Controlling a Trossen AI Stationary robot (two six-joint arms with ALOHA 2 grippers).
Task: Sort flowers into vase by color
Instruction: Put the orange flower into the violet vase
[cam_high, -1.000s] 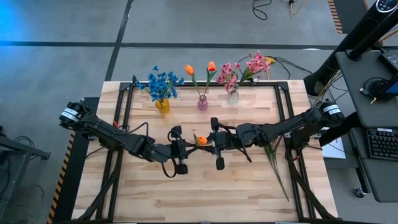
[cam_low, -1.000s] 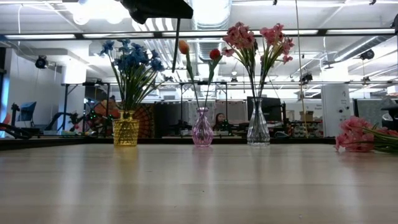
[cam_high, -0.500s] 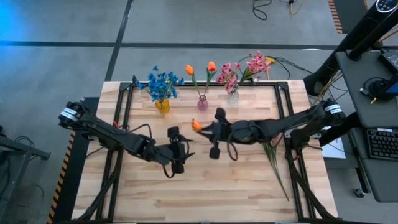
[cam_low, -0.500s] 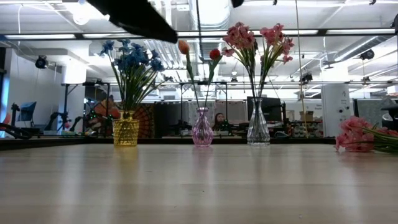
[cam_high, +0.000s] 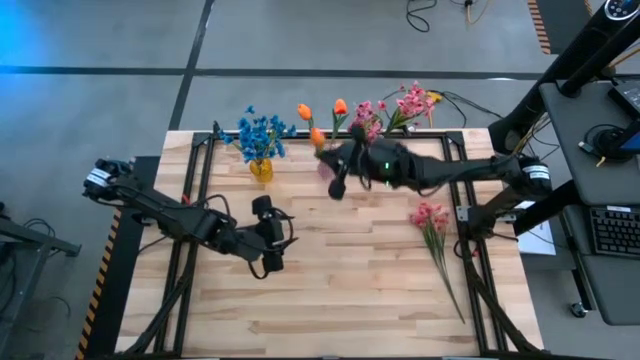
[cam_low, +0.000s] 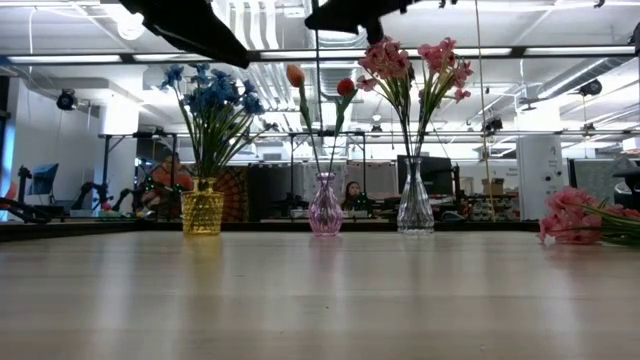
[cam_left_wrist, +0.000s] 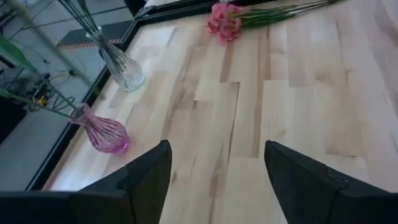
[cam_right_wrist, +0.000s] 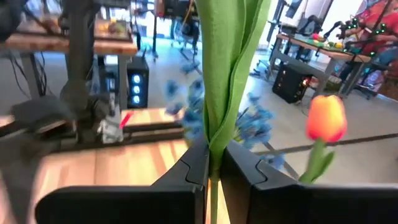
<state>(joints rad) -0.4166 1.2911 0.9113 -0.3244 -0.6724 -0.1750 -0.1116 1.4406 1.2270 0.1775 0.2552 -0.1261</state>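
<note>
Three vases stand in a row near the far edge: a yellow one (cam_high: 260, 170) with blue flowers (cam_high: 262, 132), a pink one (cam_low: 325, 205) with two orange tulips (cam_high: 340, 106), and a clear one (cam_high: 374, 155) with pink sprays (cam_high: 405, 103). My right gripper (cam_high: 330, 160) hovers over the pink vase, shut on an orange tulip whose bud (cam_high: 317, 135) points toward the far edge. My left gripper (cam_high: 268, 245) is open and holds nothing, over the table's middle left. More pink flowers (cam_high: 430, 218) lie flat on the table at the right. My right gripper pinches the tulip's green stem and leaf (cam_right_wrist: 215, 146) between its two fingertips (cam_right_wrist: 189, 168). The stem runs on past the fingers toward the bud. The tulip is lifted clear of the table.
A black frame rail (cam_high: 330, 137) runs along the table's far edge behind the vases. Bare wooden tabletop (cam_high: 340, 290) stretches across the near half. The room beyond holds desks and a seated person (cam_low: 352, 193).
My left gripper has opened, let go of the orange tulip and drawn back toward the table's left. My right gripper has carried the tulip from the table's middle toward the far edge, up to the pink vase.
</note>
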